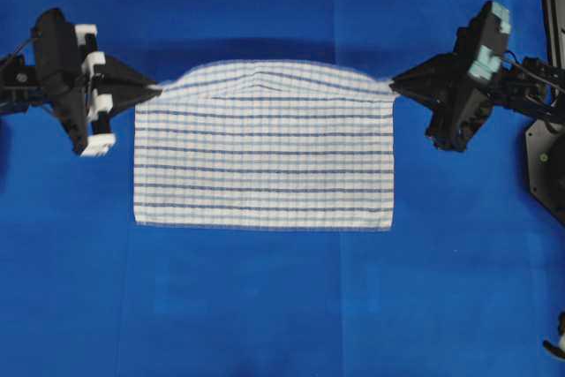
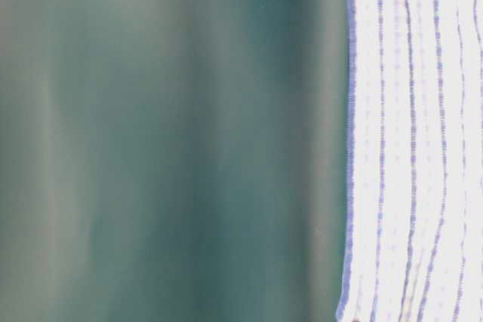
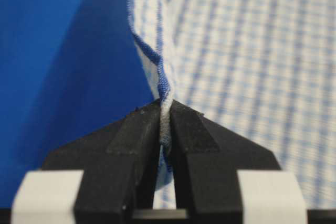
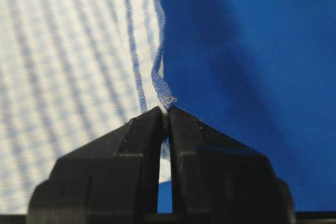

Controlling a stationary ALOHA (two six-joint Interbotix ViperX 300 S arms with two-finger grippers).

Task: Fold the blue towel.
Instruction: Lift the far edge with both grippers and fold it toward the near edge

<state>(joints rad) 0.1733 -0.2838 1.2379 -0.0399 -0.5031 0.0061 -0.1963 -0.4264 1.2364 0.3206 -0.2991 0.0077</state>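
Overhead: blue-striped white towel (image 1: pixel 265 156) mid-table, far edge lifted between left gripper (image 1: pixel 157 88) and right gripper (image 1: pixel 394 84). Wrist views alone show each pinching a corner.

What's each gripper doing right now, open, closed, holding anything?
Left gripper: closed, pinching a far corner of the blue-striped white towel.
Right gripper: closed, pinching the other far corner of the towel.
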